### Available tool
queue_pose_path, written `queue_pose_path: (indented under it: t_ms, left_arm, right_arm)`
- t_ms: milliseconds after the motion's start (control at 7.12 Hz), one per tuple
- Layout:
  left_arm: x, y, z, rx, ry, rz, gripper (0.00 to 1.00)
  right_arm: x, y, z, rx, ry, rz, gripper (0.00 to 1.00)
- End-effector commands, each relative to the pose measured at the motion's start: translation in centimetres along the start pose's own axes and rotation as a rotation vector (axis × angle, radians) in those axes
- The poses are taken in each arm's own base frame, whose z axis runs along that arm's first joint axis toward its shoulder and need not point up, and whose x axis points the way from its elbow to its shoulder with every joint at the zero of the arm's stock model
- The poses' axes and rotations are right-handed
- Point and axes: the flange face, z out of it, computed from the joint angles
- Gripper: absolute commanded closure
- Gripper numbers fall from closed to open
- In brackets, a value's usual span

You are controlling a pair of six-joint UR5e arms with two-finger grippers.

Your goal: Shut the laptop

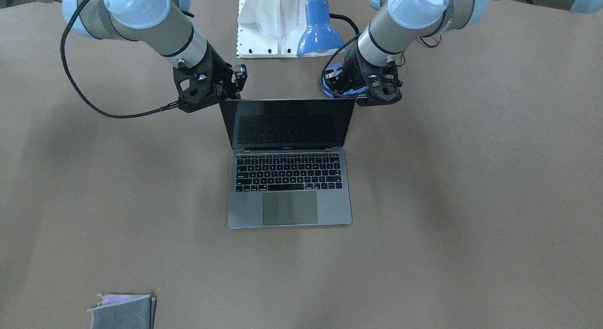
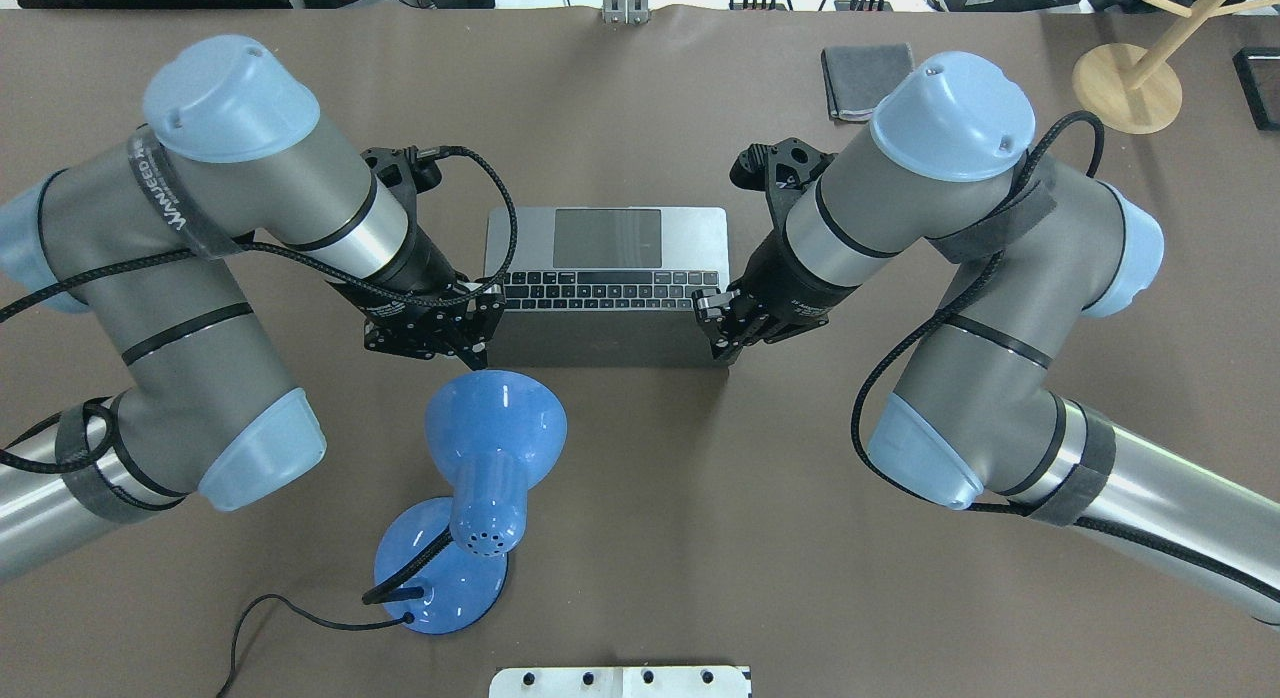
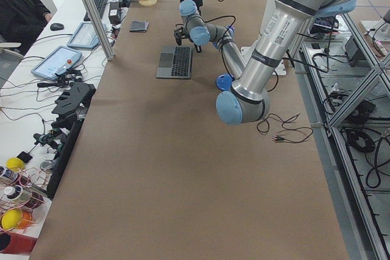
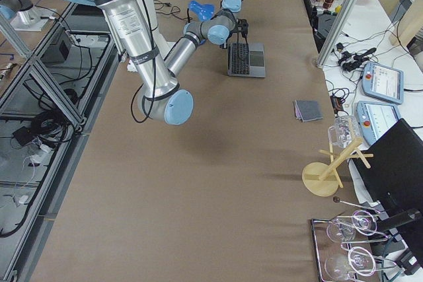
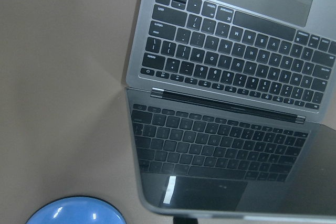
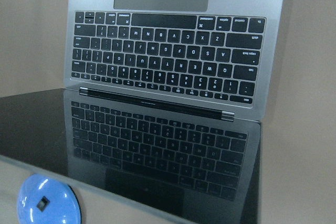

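Reaching in from the surface's left edge, the left arm (image 2: 250, 208) folds at the elbow and slants its wrist inward and down. That puts the left fingers (image 2: 481, 313) at the left top corner of the laptop's lid (image 2: 608, 340). The right arm (image 2: 900, 208) mirrors this from the right edge, and the right fingers (image 2: 712, 316) are at the lid's right top corner. Both pairs are shut, but it cannot be told whether they grip the lid.

The laptop (image 2: 610, 240) lies near the middle of the surface, between the two arms, its long axis parallel to the robot's edge. Its hinge is toward the robot and its trackpad toward the far edge. The lid stands raised, with the dark screen (image 1: 289, 123) facing the far edge.

A blue lamp (image 2: 495, 428) stands toward the robot's edge, left of the laptop. A grey cloth (image 2: 868, 80) lies by the far edge.
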Motion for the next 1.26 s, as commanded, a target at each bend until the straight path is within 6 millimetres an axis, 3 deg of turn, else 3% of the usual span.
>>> queue_pose_path:
  t_ms: [0, 140, 421, 702, 983, 1124]
  left_arm:
    - [1.7, -0.9, 0.5, 0.003, 0.011, 0.009, 1.00]
    - [2.8, -1.5, 0.9, 0.005, 0.012, 0.012, 1.00]
    - [2.6, -3.4, 1.1, 0.045, 0.028, 0.023, 1.00]
    - [2.5, -6.7, 0.9, 0.080, 0.045, 0.019, 1.00]
    - [2.5, -9.5, 2.0, 0.096, 0.055, 0.017, 1.00]
    - [2.2, -10.2, 1.6, 0.106, 0.054, 0.015, 1.00]
  right_arm:
    - [0.0, -1.0, -0.6, 0.027, 0.003, 0.004, 1.00]
    - [0.2, -1.7, -1.5, 0.045, 0.003, 0.010, 1.00]
    - [0.2, -3.8, -1.6, 0.060, 0.014, 0.030, 1.00]
    - [0.3, -6.4, -0.3, 0.073, 0.013, 0.034, 1.00]
    - [1.8, -8.1, 1.9, 0.080, 0.013, 0.032, 1.00]
    - [1.0, -9.1, 2.2, 0.087, 0.016, 0.033, 1.00]
